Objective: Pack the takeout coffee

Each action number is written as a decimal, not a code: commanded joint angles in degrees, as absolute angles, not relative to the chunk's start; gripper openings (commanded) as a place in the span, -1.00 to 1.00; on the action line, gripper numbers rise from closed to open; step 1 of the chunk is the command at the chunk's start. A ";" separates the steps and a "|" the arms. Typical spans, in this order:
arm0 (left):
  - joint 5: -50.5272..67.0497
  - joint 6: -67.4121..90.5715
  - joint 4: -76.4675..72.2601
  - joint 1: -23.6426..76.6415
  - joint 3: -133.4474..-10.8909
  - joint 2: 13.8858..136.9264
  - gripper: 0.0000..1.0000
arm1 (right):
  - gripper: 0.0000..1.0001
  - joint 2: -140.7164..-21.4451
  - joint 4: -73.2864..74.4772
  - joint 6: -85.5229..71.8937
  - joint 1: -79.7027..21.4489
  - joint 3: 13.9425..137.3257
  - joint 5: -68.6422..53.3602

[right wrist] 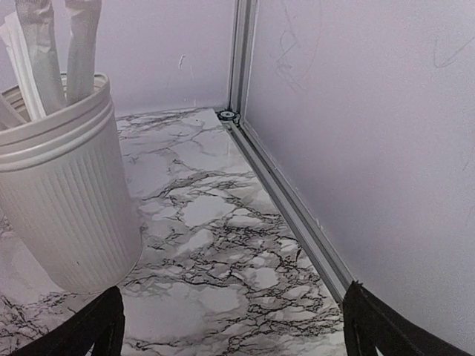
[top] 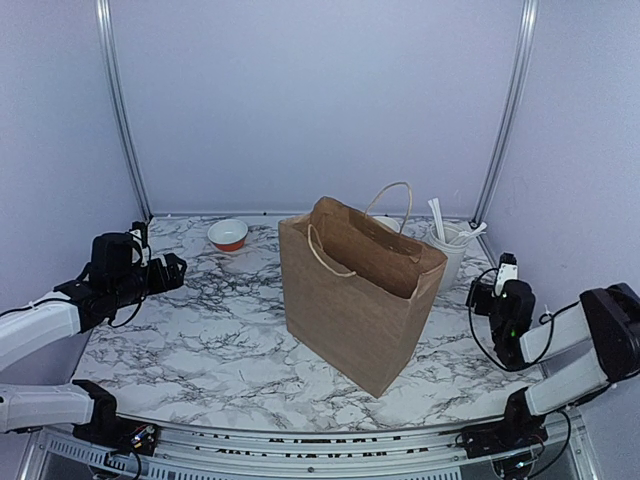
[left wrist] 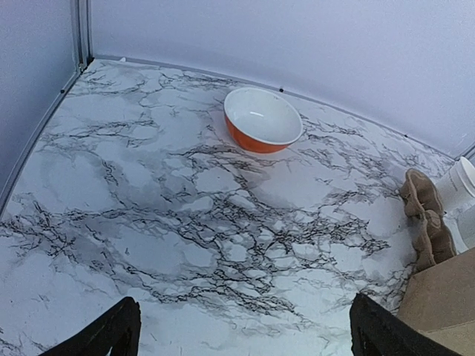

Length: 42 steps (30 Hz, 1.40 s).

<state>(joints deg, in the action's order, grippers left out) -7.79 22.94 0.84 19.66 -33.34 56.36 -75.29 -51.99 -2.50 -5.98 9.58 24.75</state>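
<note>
The takeout coffee shows at the right edge of the left wrist view. A brown paper bag (top: 355, 295) stands open in the middle of the table, and its corner (left wrist: 445, 297) shows at the right of the left wrist view. My left gripper (top: 178, 270) hovers over the left side of the table, open (left wrist: 245, 326) with only bare marble between its fingers. My right gripper (top: 492, 285) hangs right of the bag, open (right wrist: 230, 322) and empty, near the right wall. A white rounded thing (left wrist: 460, 185) peeks out past the bag's handle; I cannot tell what it is.
A white bowl with an orange-red band (top: 228, 234) sits at the back left (left wrist: 262, 119). A ribbed white cup of white utensils (top: 447, 250) stands behind the bag's right corner, just left of my right gripper (right wrist: 63, 193). An aluminium rail (right wrist: 289, 200) runs along the right wall.
</note>
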 commanded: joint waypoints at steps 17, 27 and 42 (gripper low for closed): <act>-25.79 11.01 -20.01 13.47 -24.82 63.27 0.98 | 0.99 -92.65 -84.15 5.76 -6.63 10.83 24.36; -28.09 8.20 -45.80 5.19 -16.63 70.90 0.98 | 1.00 -92.78 -84.10 5.65 -6.50 10.92 24.28; -24.13 1.52 -82.68 5.04 -7.29 85.79 0.98 | 1.00 -92.77 -83.76 5.57 -6.37 11.01 24.10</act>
